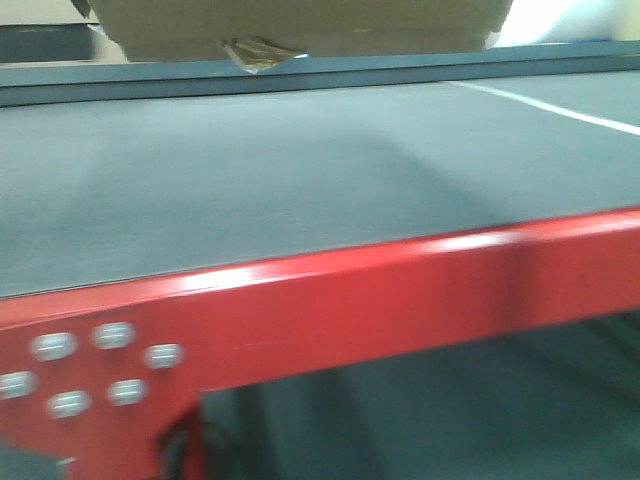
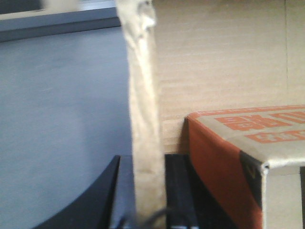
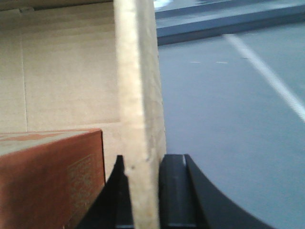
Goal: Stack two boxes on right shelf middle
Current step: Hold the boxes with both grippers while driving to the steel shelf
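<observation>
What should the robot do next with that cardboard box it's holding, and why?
Probably keep holding it up and carry it to the right shelf. The left hand and right hand each pinch a wall of the cardboard box, and the front view shows it seemingly held up at the grey conveyor belt, not yet set down.

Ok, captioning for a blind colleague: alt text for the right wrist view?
Two black fingers pinch the upright wall of a brown cardboard box, seen edge-on. A smaller orange-printed box sits inside, left; grey surface with a white line, right.
</observation>
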Motion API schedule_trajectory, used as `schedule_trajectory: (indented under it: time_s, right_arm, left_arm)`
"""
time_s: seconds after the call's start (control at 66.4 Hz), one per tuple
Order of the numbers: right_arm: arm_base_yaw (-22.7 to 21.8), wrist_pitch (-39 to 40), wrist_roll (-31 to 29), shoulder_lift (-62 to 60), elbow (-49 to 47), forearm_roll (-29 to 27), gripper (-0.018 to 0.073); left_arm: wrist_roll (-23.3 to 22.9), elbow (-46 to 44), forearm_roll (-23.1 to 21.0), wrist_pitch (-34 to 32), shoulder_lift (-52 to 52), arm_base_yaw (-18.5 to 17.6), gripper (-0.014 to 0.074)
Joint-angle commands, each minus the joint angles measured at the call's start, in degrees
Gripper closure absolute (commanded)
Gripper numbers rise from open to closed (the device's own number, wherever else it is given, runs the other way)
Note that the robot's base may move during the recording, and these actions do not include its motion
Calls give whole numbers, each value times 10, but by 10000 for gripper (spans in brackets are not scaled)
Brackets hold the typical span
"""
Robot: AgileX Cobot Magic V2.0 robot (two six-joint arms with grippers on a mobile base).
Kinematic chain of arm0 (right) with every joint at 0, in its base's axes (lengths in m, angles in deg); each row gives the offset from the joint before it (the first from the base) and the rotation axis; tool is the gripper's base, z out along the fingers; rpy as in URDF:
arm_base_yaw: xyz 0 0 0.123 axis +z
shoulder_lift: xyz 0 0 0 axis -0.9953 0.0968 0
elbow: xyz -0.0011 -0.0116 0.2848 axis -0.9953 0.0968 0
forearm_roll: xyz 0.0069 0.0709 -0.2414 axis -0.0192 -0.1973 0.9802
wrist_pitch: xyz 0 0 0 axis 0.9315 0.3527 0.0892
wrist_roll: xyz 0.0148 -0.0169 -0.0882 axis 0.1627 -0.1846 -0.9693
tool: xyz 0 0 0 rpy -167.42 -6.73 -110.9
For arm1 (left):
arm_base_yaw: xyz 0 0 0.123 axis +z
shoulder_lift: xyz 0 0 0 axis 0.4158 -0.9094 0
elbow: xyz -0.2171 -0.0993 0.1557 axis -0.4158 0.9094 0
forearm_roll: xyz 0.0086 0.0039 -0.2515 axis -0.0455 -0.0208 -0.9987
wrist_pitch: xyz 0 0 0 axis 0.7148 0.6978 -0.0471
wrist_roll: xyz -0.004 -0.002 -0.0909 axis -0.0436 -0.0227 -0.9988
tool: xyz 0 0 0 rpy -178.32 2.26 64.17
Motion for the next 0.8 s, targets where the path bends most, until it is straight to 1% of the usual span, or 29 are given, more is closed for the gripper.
schedule_trajectory:
  time_s: [0.0, 0.783]
  right_arm:
    - [-5, 45, 6, -9, -10, 18, 711]
    - [-5, 45, 6, -9, -10, 18, 711]
  left_arm:
    - [2, -8, 10, -7, 2, 4, 707]
    - [2, -8, 10, -7, 2, 4, 707]
